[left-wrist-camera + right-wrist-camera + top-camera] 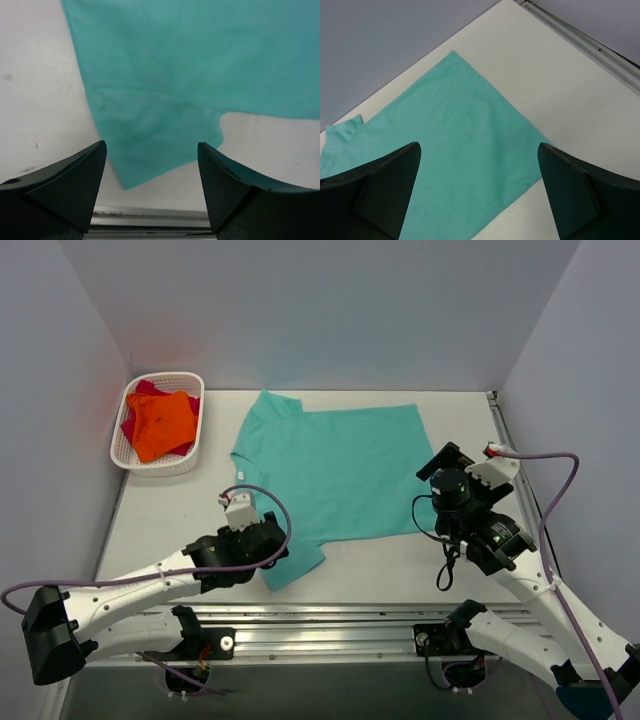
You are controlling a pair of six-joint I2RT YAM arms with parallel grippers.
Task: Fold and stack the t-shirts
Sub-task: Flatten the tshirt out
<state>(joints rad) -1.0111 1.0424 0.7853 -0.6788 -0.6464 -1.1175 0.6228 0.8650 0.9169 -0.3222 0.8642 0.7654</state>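
**Station status: both grippers open over the teal-green tee**

1. The left gripper [151, 150] is holding its jaws wide apart and gripping nothing. In the left wrist view, the near sleeve of the teal-green t-shirt [335, 475] is lying between the two fingers, with its corner pointing toward the near edge of the table [170, 520]. The fingertips are hanging above the cloth, not touching it.

2. The right gripper [478, 147] is likewise standing open with nothing between its jaws. It is sitting over the hem edge of the same tee, close to the near hem corner. The right wrist view is showing flat teal cloth below the fingers and bare table to the right.

3. The teal-green t-shirt is lying spread flat near the middle of the table, unfolded, with the collar end toward the left and the hem toward the right. The near sleeve is reaching toward the left arm, and the cloth there is showing a few soft wrinkles.

4. The white lattice basket [155, 468] is standing at the far left corner of the table, well apart from the spread tee. It is holding the orange t-shirt [163, 425], which is lying crumpled on top of the magenta-red t-shirt [130, 427]. The latter is showing only along the left, far and right sides of the basket.
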